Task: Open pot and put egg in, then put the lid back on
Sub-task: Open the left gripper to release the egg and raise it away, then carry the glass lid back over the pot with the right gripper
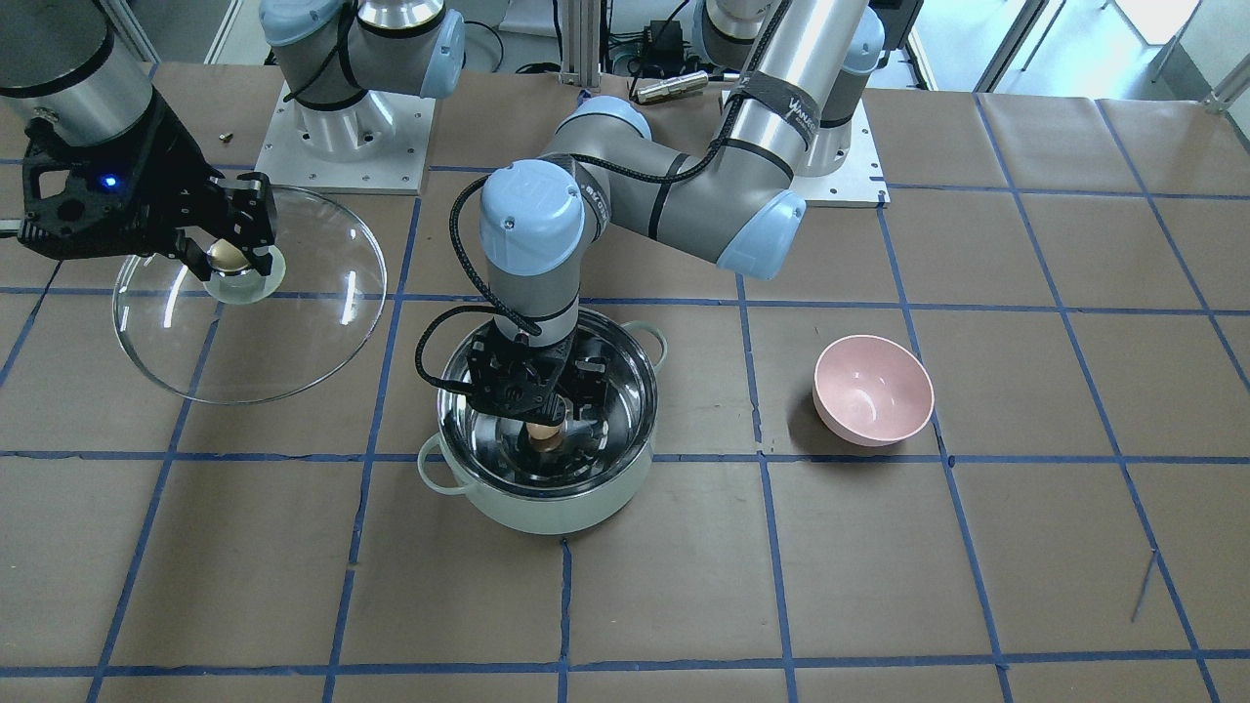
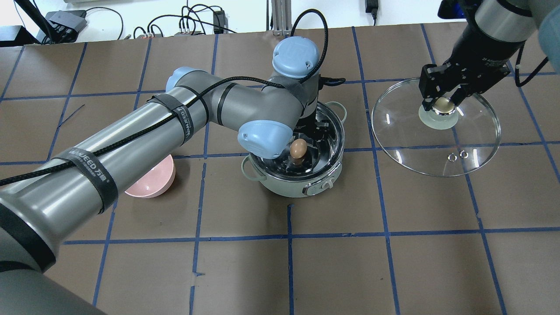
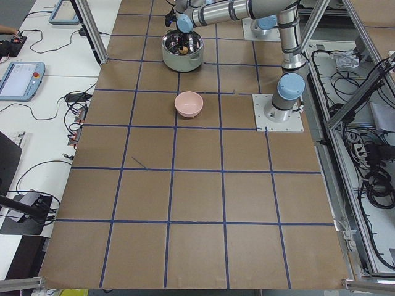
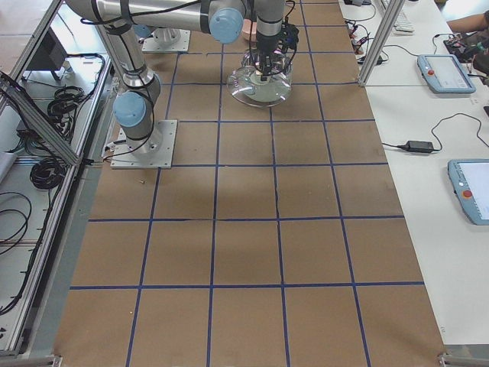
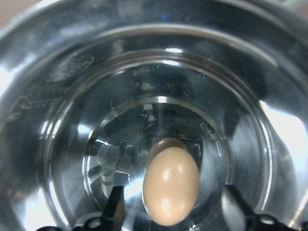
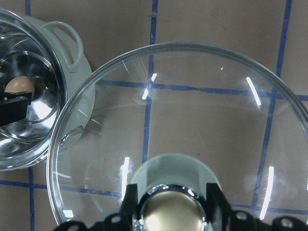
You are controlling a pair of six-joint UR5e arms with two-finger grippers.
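The pot stood uncovered near the middle of the table, its steel inside showing. The left arm reached down into it, and the left gripper hung low inside the pot with its jaws spread. In the left wrist view the two fingertips stood apart on either side of the egg, with a clear gap between each tip and the shell, so the gripper was not gripping anything. The egg lay on the shiny bottom of the pot, near the centre, its reflection just behind it. On the robot's right side of the pot, the right gripper was closed around the knob of the lid, one finger on each side of it. The glass lid hung from that grip beside the pot; in the right wrist view its rim overlapped the pot's near wall. A pink bowl sat on the table on the robot's left side of the pot, well apart from it.
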